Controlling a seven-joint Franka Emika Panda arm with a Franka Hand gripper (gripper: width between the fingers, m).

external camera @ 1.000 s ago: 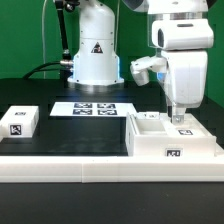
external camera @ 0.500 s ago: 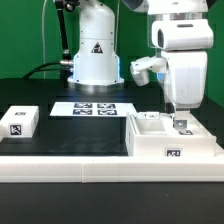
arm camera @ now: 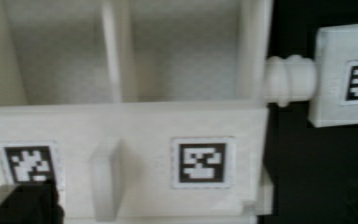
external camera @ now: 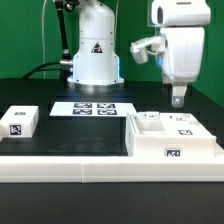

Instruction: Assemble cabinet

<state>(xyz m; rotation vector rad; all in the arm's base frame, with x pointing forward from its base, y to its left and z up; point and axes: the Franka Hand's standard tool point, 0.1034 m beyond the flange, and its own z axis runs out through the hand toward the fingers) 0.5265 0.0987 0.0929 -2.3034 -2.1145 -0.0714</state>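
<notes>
The cabinet, an open-topped white box with tagged white panels fitted inside, sits directly below the gripper, apart from it. The jaws are fully spread.

White cabinet fills view; 2 tags on 1 panel, ribbed peg meets tagged piece.
</notes>
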